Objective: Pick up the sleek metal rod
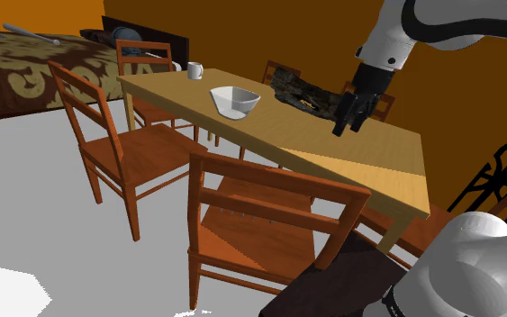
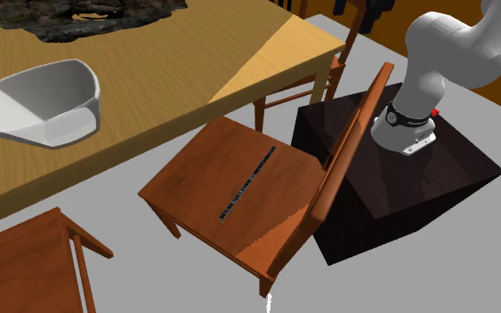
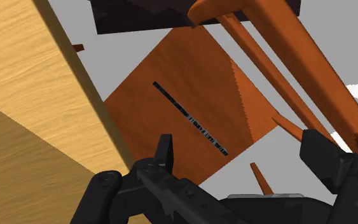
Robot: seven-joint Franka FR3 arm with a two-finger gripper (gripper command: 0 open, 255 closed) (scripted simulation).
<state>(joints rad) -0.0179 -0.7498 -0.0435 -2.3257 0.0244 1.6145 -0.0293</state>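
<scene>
Where the second exterior view looks down on the nearest chair (image 2: 195, 187), a thin dark rod (image 2: 246, 184) lies flat on its seat, running from side to side, roughly parallel to the backrest. That chair stands between the table (image 2: 150, 98) and the dark stand (image 2: 417, 191), on which the arm's base is bolted. A white bowl (image 2: 44, 107) sits on the tabletop well apart from the rod.

From the shoulder view comes the wider room: the bowl near the table's middle, a white mug (image 1: 194, 69) at the far end, a dark lumpy object (image 1: 301, 90) on the far side, more chairs around, and a patterned bed (image 1: 17, 67) at the shoulder view's left. It also gives the arm's pose. The white arm (image 1: 395, 45) comes in from the upper right and its wrist bends downward, so the gripper (image 1: 346, 126) hangs over the tabletop just beside the lumpy object, pointing down and a little towards the near edge.

Looking along the hand, the wrist view passes the table's edge and lands on the chair seat, with the rod lying below. Its black fingers (image 3: 165, 149) stand wide apart, clasping nothing, and the rod is untouched.
</scene>
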